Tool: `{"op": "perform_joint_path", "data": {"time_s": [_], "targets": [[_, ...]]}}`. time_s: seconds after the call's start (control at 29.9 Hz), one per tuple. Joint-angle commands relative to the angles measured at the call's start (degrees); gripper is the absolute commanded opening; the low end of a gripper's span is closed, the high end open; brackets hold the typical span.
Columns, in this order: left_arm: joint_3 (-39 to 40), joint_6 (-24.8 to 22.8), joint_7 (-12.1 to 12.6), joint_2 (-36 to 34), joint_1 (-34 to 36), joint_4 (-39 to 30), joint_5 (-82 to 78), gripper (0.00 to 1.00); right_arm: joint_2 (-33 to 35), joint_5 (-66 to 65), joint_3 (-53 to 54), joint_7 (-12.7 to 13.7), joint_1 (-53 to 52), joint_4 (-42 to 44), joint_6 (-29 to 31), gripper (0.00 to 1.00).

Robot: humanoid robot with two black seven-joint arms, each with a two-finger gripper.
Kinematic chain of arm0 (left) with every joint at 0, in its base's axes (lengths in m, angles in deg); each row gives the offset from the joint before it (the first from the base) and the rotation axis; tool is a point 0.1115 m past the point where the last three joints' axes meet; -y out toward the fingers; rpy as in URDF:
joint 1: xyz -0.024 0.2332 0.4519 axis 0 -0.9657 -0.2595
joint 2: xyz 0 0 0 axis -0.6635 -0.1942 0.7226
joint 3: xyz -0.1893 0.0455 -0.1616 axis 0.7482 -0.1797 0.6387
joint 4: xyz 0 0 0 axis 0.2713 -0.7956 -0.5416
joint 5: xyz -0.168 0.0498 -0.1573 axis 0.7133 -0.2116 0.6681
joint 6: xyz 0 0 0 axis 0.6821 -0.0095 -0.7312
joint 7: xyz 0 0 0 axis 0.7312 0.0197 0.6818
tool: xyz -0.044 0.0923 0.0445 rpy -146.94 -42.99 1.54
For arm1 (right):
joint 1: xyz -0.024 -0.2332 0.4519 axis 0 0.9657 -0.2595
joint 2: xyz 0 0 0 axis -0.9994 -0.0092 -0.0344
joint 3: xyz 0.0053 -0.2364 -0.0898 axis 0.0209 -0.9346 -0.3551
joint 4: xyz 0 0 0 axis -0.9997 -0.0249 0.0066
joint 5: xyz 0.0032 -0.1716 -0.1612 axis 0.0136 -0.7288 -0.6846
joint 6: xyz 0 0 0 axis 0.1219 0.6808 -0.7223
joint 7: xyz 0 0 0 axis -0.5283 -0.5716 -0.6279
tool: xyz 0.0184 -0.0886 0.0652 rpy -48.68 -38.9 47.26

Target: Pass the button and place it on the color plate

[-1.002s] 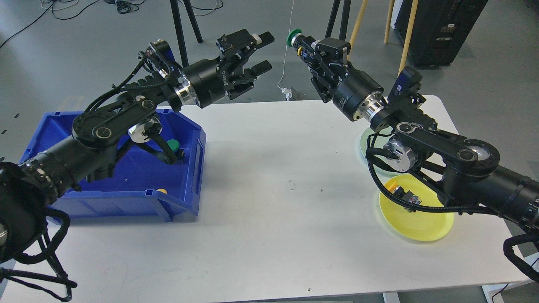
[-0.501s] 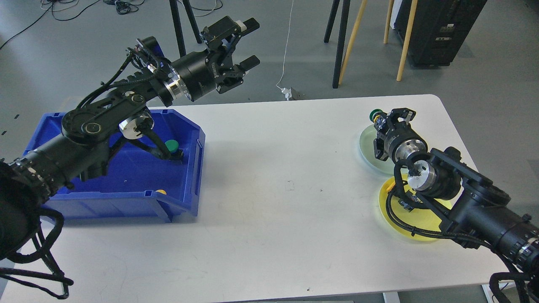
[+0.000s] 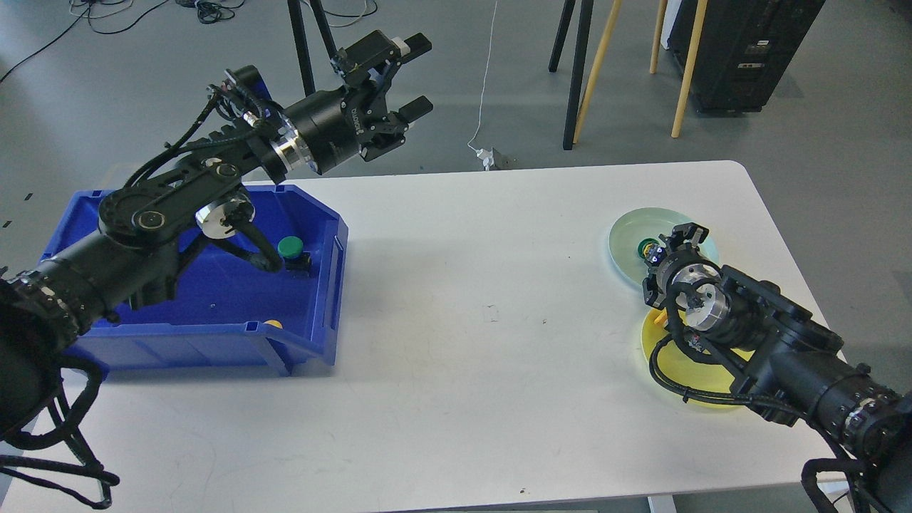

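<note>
My right gripper point(image 3: 661, 251) is low over the pale green plate point(image 3: 628, 231) at the table's right side, seen from behind. It is open at a green button point(image 3: 647, 249), which is at the plate's surface near its middle. My left gripper point(image 3: 420, 75) is open and empty, raised high over the table's far part, just right of the blue bin point(image 3: 214, 335). A second green button point(image 3: 290, 247) lies in the bin near its right wall. A yellow button point(image 3: 273, 324) shows at the bin's front wall.
A yellow plate point(image 3: 702, 374) lies in front of the green plate, largely covered by my right arm. The blue bin stands at the table's left. Tripod and wooden legs stand on the floor beyond the table's far edge.
My right gripper carried the green button from high at the centre, down and right, onto the green plate. My left gripper, open throughout, drew back to the left and slightly up.
</note>
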Motion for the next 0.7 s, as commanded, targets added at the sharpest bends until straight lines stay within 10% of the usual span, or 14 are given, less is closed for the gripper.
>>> {"op": "perform_joint_path", "data": {"time_s": [0.0,0.33,0.67], "targets": [[2.5,0.0,0.0,-2.2,-0.8,0.0,0.2,0.99,3.7,0.0,6.0,0.0,1.6,-6.5,0.2,1.0],[4.0,0.0,0.0,-9.1,-2.6,4.3,8.7,0.99,7.8,-0.1,20.3,-0.6,4.5,-22.7,8.2,1.0],[7.1,0.0,0.0,-9.6,-3.9,17.8,27.0,0.99,15.6,7.9,13.5,-0.2,-6.6,-19.0,37.3,1.0]]}}
